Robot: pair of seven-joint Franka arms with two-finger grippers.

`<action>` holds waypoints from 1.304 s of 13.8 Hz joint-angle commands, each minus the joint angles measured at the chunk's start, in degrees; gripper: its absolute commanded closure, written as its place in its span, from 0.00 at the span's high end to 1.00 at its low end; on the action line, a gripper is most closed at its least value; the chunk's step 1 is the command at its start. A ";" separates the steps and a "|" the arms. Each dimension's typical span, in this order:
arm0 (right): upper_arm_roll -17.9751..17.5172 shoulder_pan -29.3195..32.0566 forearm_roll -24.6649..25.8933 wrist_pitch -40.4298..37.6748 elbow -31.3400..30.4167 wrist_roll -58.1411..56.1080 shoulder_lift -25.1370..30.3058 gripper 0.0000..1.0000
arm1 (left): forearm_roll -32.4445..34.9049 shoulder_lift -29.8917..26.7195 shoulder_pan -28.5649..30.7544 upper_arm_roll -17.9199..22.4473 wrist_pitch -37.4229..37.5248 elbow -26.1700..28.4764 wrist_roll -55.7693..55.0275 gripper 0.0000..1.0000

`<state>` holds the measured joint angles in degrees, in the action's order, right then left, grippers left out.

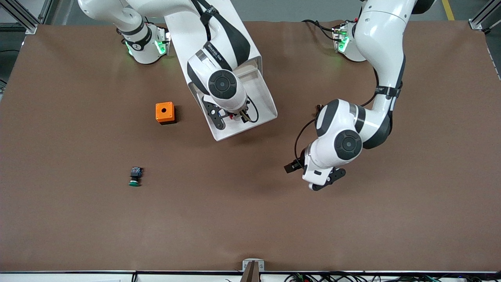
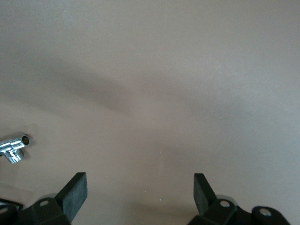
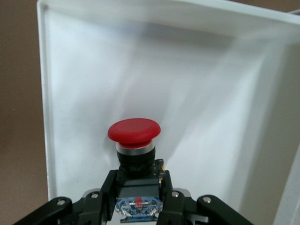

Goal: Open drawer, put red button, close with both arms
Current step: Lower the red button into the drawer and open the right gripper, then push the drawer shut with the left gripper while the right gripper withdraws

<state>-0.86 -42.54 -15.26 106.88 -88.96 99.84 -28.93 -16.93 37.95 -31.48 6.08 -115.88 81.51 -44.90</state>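
Only the right wrist view shows the red button (image 3: 134,130), clamped by its body in the right gripper (image 3: 138,197) over the open drawer (image 1: 261,94); from the front, the arm hides it. The left gripper (image 2: 140,192), fingers apart, moves over bare table (image 1: 352,231). At eight o'clock from the drawer sit an orange box (image 1: 164,112) and, farther out, a green button (image 1: 135,176).
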 commanded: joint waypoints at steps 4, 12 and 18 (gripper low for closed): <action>0.60 -0.44 -1.35 -0.09 0.36 0.62 -0.25 0.46 | 0.33 -4.11 -4.73 -0.54 -9.01 9.37 -3.23 1.00; 1.04 6.22 -1.17 -20.44 12.55 -1.56 3.00 1.00 | 0.76 -4.81 -9.47 -1.24 -8.57 9.37 -12.93 1.00; 1.12 18.87 1.36 -33.83 14.17 -29.29 11.69 1.00 | 0.06 -4.02 -13.61 -4.49 -7.96 9.46 -15.29 1.00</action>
<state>1.04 -27.28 -15.05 75.30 -73.74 78.55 -20.52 -16.72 34.76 -44.31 2.32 -123.86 90.04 -58.65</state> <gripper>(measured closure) 0.000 0.000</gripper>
